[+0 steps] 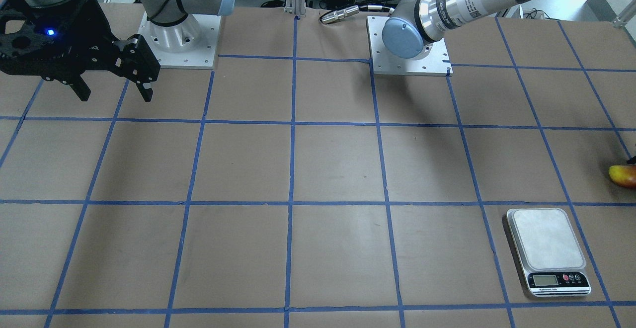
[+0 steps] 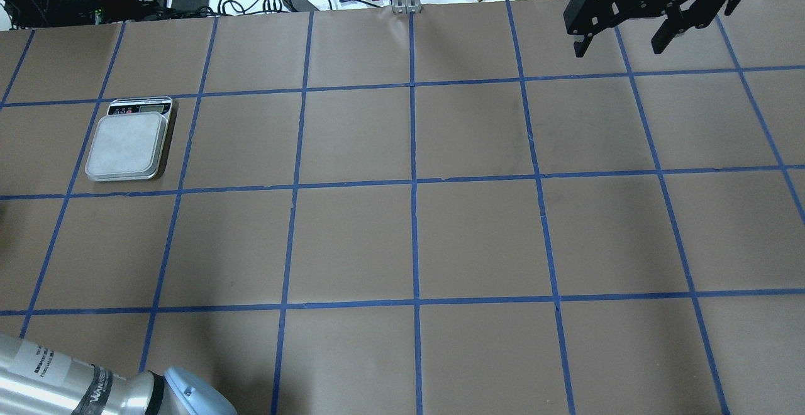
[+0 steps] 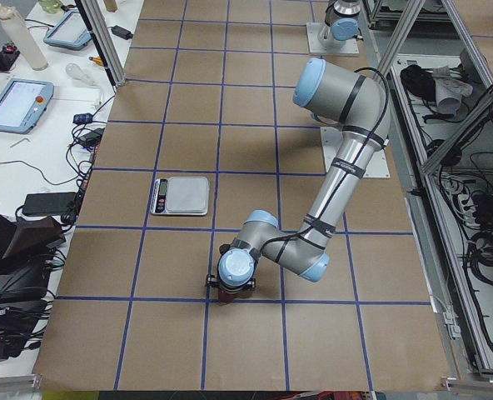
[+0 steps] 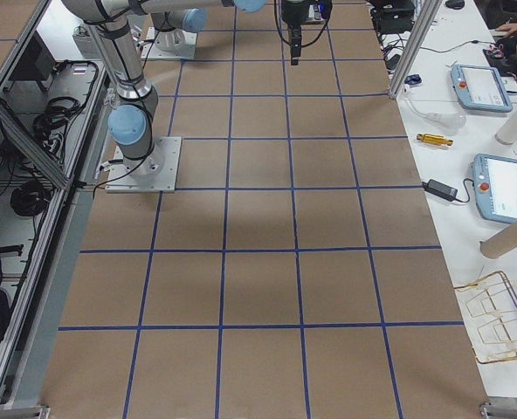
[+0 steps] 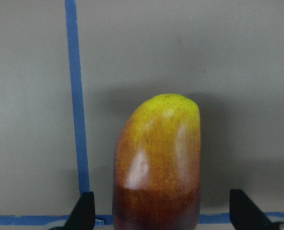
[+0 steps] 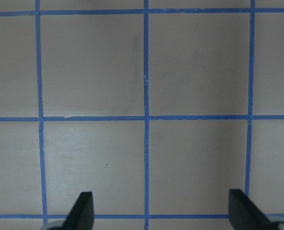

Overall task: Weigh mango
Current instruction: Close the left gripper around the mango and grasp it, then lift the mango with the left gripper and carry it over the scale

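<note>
Now, nothing is weighed yet. My left gripper is low over the mango, its jaws wide apart, with one finger on each side of the red end and neither touching it. The mango lies on the table near its left end, a little apart from the scale, whose platform is bare. My right gripper hangs far off, spread wide, holding nothing. Left to do, I judge: close, lift, set the mango on the scale.

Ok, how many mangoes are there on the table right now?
1. The mango lies on the table within the open left gripper, near the kitchen scale. No others show, though one could sit out of frame.
</note>
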